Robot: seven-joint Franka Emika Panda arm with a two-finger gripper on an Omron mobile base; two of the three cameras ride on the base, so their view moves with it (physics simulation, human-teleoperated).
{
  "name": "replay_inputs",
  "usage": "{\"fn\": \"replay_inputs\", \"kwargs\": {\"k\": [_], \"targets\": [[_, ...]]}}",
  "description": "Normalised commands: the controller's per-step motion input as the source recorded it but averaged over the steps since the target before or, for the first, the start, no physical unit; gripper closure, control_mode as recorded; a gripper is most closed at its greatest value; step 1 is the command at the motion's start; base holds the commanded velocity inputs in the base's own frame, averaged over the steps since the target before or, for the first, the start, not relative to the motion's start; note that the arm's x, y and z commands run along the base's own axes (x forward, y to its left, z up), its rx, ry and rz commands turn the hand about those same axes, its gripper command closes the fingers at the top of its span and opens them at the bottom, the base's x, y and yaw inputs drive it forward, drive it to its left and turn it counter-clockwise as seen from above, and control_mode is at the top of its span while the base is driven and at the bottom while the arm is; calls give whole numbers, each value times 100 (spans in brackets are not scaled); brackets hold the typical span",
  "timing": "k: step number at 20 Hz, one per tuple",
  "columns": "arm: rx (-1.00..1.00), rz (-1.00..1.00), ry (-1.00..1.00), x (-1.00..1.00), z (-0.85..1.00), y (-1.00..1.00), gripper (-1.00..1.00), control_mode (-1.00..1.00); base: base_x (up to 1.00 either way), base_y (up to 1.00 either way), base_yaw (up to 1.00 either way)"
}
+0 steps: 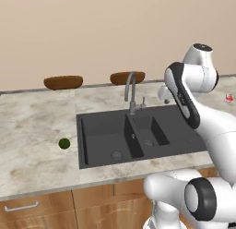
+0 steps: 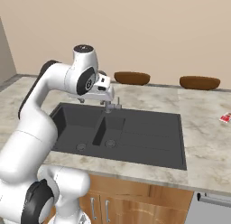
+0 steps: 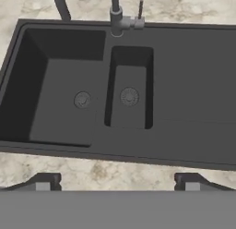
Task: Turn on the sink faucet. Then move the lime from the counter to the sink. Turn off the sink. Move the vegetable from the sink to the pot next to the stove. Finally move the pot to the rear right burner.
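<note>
Above the sink [image 3: 193,85], the gripper [image 3: 117,184] is held with its jaws spread wide and nothing between them. Two basins are sunk in the bench [image 1: 37,117], both bare. One tap [image 1: 131,92] is seen at the rear rim. One lime [image 1: 64,143] is found left of the sink, well apart. Brown stool tops show behind the counter.

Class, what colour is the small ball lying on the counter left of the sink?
Dark green; the lime shows best in the left base view.
</note>
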Motion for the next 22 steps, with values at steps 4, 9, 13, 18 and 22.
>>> {"fn": "replay_inputs", "kwargs": {"k": [4, 9, 13, 18, 22], "targets": [[5, 10, -5, 38, -4, -55, -100, -100, 0, 0, 0], [6, 20, -11, 48, -12, -41, -100, -100, 0, 0, 0], [6, 20, -10, 44, -15, -28, -100, -100, 0, 0, 0], [5, 13, -7, 64, -23, -5, -100, -100, 0, 0, 0], [4, 8, -6, 78, -25, 0, -100, -100, 0, 0, 0]]}}
